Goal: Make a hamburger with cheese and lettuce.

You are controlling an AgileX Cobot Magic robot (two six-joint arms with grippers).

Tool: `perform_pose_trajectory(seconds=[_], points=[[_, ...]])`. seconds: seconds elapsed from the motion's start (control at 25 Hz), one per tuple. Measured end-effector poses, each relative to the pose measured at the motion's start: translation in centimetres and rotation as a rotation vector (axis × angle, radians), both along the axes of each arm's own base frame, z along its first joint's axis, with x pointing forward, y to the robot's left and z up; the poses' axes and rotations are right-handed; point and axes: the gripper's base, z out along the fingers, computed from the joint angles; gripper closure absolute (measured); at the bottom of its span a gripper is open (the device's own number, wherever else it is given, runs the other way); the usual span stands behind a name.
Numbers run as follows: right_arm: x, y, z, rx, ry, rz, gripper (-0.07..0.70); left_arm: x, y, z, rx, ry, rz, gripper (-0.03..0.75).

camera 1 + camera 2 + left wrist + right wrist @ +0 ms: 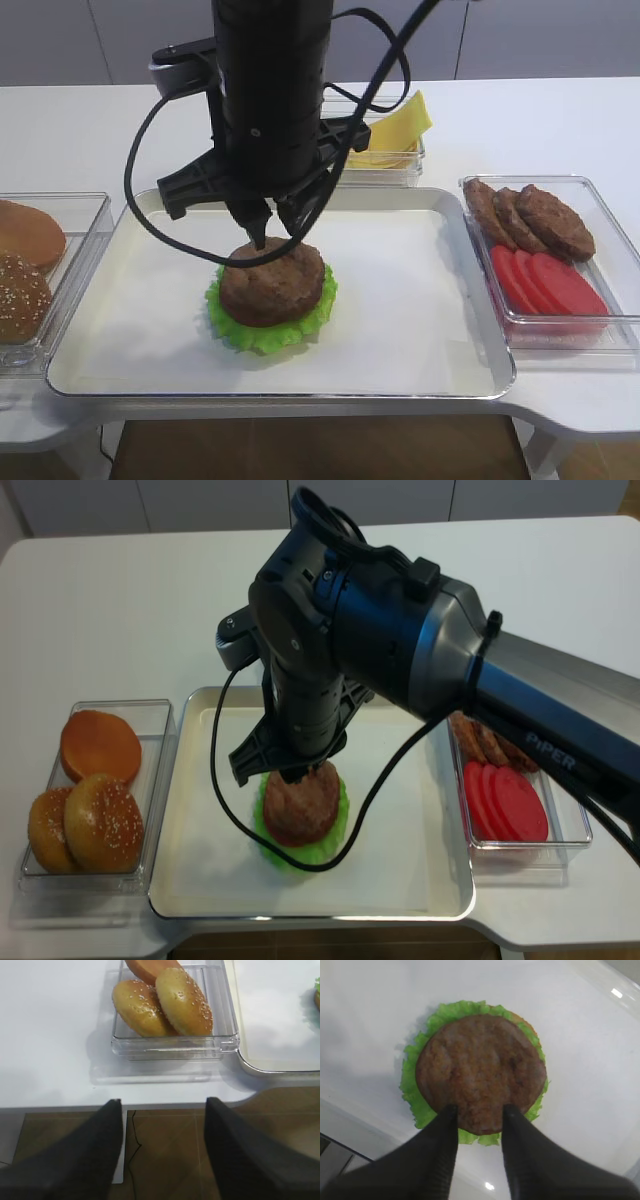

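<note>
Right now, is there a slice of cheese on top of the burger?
No, the brown patty is the top layer of the burger, with lettuce and a bit of the bottom bun peeking out underneath, and the cheese sits in its box.

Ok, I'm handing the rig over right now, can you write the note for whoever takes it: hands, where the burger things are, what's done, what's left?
Right hand: open, fingers just above the patty, holding nothing.
Left hand: open and empty, parked off the table edge near the bun box.
Hamburger: middle of the tray, bun at the bottom, then lettuce, patty on top.
Cheese: slices in the box behind the tray, none on the stack.
Spare patties and tomato slices: box right of the tray.
Done: bottom bun, lettuce and patty stacked.
Left: cheese, then a sesame bun on top.
</note>
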Motion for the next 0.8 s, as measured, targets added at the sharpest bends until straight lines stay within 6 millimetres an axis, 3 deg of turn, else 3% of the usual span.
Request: perform_pose_trajectory(seconds=[0.16, 0.48, 0.8], points=[[0.0, 0.0, 0.0, 0.001, 0.001, 0.0, 0.343, 0.0, 0.0, 0.0, 0.0, 0.0, 0.0, 0.324], [-0.6, 0.1, 0.6, 0.053, 0.042, -0.005, 0.318, 0.0, 0.0, 0.0, 0.0, 0.0, 0.0, 0.324], [-1.1, -1.7, 4.0, 0.102, -0.038, -0.037, 0.091, 0.0, 0.0, 0.0, 0.0, 0.0, 0.0, 0.324]])
